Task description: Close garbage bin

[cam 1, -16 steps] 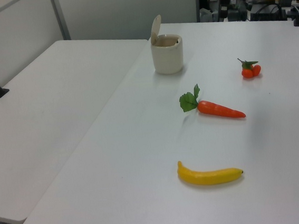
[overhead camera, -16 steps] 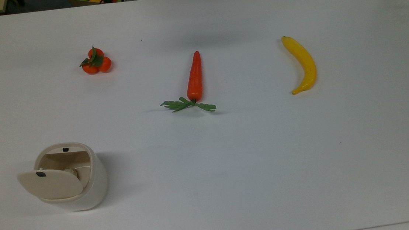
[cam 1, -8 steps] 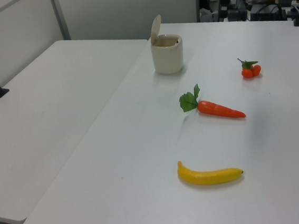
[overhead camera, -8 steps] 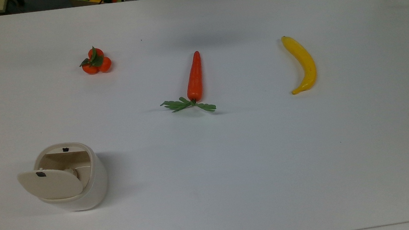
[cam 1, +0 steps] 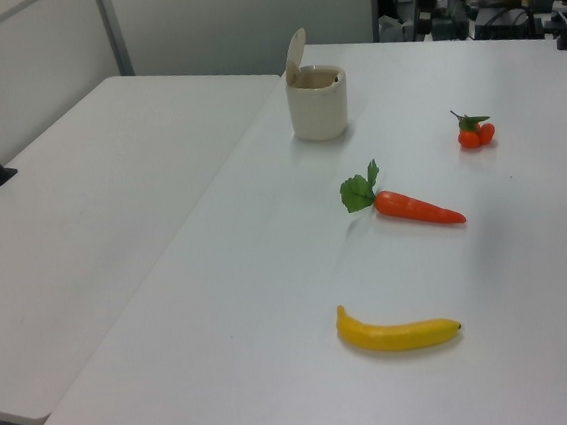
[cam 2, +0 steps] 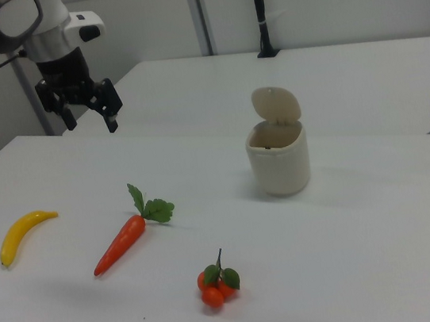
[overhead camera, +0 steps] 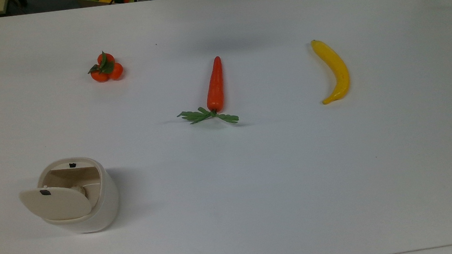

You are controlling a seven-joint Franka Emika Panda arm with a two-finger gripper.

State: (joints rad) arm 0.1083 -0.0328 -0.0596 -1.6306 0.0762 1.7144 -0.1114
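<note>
Nothing has shifted: the garbage bin (cam 2: 279,160) still stands with its lid (cam 2: 276,106) up. My pincer (cam 2: 90,118) hangs open, empty, well apart above the counter (cam 2: 358,269).

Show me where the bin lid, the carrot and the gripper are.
bin lid (cam 2: 276,105): right view, middle of the raised lid
carrot (overhead camera: 214,85): top view, orange body
gripper (cam 2: 91,120): right view, between fingertips
</note>
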